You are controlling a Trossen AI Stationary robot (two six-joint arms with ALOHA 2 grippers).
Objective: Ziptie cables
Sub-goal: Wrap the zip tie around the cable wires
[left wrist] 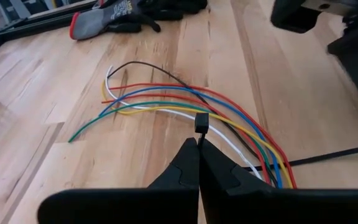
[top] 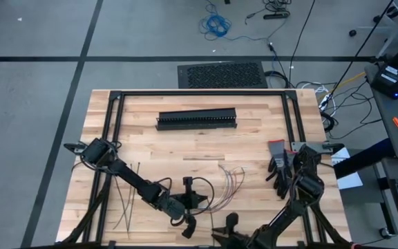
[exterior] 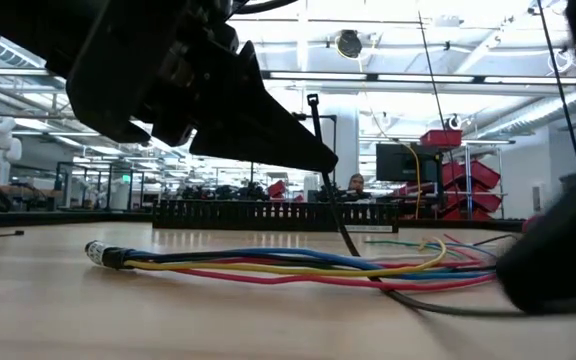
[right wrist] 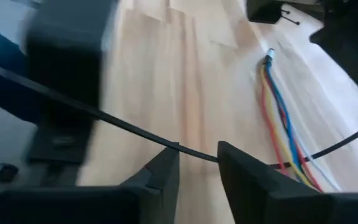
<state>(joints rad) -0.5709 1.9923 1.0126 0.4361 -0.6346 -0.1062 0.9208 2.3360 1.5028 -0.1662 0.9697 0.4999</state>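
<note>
- The left gripper (left wrist: 199,144) is over the near part of the wooden table (top: 185,142), close to the front edge and a little left of the middle.
- Its two fingers are pressed together, and they pinch a ziptie (left wrist: 201,122) just under its small square head, which stands up above the fingertips.
- In the low view this ziptie (exterior: 320,140) rises upright from the left gripper (exterior: 323,160) and its tail curves down to the table and passes under the cables.
- The cables (left wrist: 185,102) lie flat on the table just in front of the left gripper; they are red, blue, green, yellow, white and black wires, gathered at one end and fanned out at the other.
- The right gripper (right wrist: 197,155) is at the front edge of the table, near the middle, with its fingers spread apart.
- A thin dark strip (right wrist: 104,121) crosses the gap between these fingers; I cannot tell if the fingers touch it.
- More zipties (top: 126,197) lie loose on the table under the left arm.
- A long black slotted duct (top: 197,119) lies across the far part of the table, well apart from the cables.
- A pair of dark gloves (top: 280,169) lies at the right side of the table.
</note>
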